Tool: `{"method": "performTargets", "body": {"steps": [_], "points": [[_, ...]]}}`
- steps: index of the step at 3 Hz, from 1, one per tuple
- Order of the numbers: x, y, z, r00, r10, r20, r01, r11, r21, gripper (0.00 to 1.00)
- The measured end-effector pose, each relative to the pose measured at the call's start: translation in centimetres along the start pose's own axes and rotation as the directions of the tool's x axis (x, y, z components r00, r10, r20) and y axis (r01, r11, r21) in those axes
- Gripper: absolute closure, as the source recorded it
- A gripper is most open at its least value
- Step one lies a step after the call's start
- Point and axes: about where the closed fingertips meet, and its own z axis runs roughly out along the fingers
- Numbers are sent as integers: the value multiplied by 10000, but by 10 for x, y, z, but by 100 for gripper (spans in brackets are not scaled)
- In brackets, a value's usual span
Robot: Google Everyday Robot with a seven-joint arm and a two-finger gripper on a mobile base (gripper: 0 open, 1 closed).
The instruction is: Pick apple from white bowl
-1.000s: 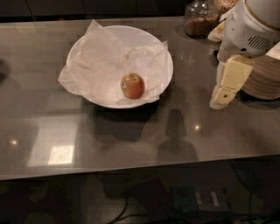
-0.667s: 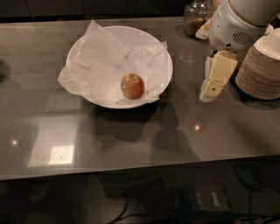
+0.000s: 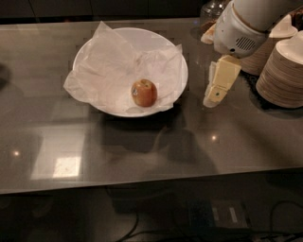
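Observation:
The apple (image 3: 144, 92), small, orange-red with yellowish patches, lies in the white bowl (image 3: 156, 38), slightly right of its centre, on the crumpled translucent paper that lines it. The bowl stands on the dark glossy table, left of centre. My gripper (image 3: 214, 98) hangs from the white arm at the upper right. It points down, well above the tabletop, a little right of the bowl's right rim and apart from it. It holds nothing that I can see.
Stacks of pale paper bowls (image 3: 284, 75) stand at the right edge, close behind the gripper. A glass jar (image 3: 213, 9) stands at the back right. The table's front edge (image 3: 142, 186) runs across the lower part of the view.
My gripper has moved left, from beside the paper bowl stacks toward the white bowl's right rim. The view has stayed fixed. The apple and bowl have not moved.

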Motion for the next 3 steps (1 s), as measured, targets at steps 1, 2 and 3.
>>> {"method": "performTargets", "body": {"steps": [1, 2, 3], "points": [[-43, -16, 25, 9954, -703, 652, 718, 9972, -213, 0], [-80, -21, 41, 9827, -1361, 1258, 1427, 9887, -455, 0], [-109, -19, 59, 9581, -2011, 2041, 2175, 9741, -615, 0]]}}
